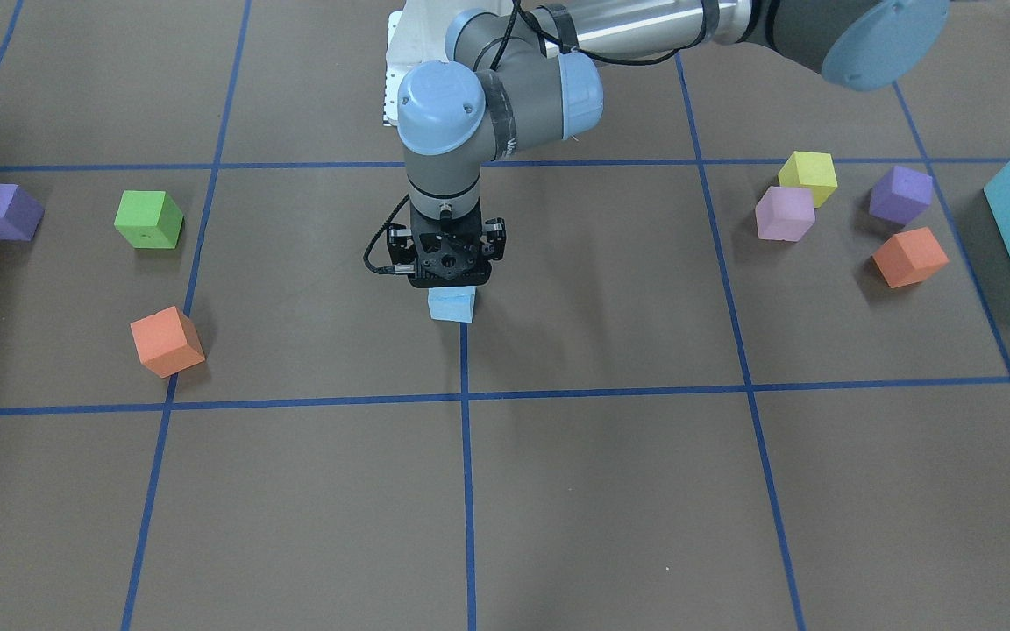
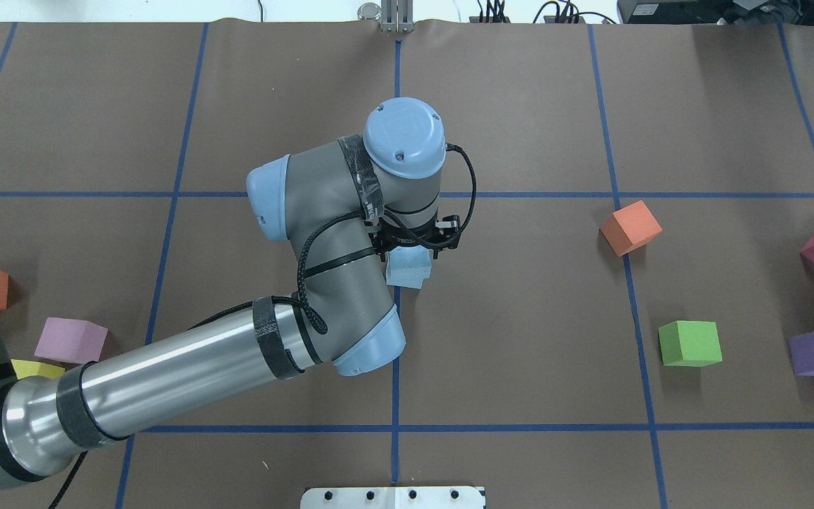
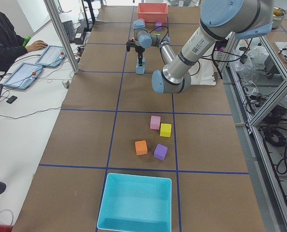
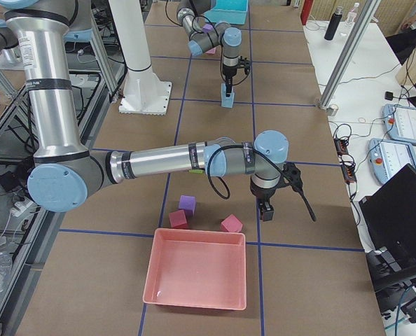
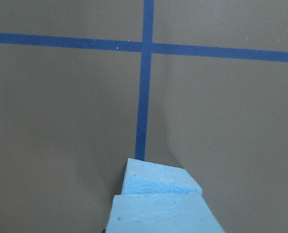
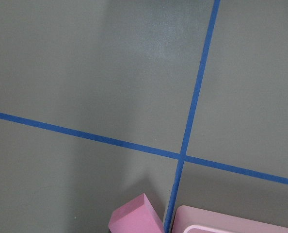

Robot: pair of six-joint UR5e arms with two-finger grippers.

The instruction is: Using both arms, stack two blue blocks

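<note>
From the left, the left arm stretches to the middle of the tabletop, with the left gripper pointing straight down. Directly under it are both blue blocks: the upper blue block sits a little askew on the lower blue block, which stands on a blue tape line. I can't tell whether the gripper squeezes the upper one. Further right, the right gripper hangs high near a pink block, well apart from the stack, and I can't tell if it's wide or narrow either

The left arm reaches across the table — the left gripper hangs straight over a pale blue block, its fingers beneath the wrist.
</note>
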